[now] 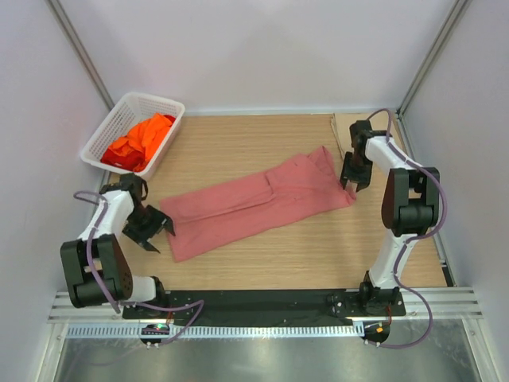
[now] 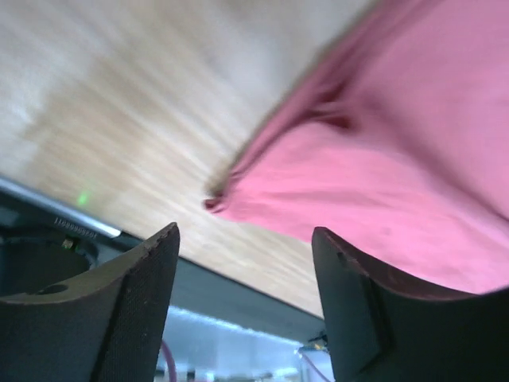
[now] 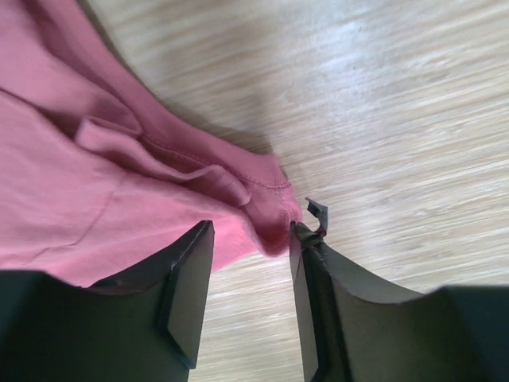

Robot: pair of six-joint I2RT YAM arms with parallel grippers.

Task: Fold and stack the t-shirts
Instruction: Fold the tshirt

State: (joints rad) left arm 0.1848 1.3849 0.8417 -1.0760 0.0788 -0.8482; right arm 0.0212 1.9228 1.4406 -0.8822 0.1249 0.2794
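A salmon-pink t-shirt (image 1: 258,203) lies folded into a long strip across the middle of the wooden table, running from near left to far right. My left gripper (image 1: 157,231) is open just left of the shirt's near-left corner (image 2: 219,203), not touching it. My right gripper (image 1: 351,181) is open at the shirt's near-right corner (image 3: 274,227), the cloth's tip just ahead of the jaws, with nothing between them. Orange and red t-shirts (image 1: 141,139) lie bunched in the white basket (image 1: 172,103).
The basket stands at the far left corner of the table. A brown cardboard-like sheet (image 1: 342,127) lies at the far right by the right arm. A black base rail (image 1: 254,301) runs along the near table edge. White walls enclose the table.
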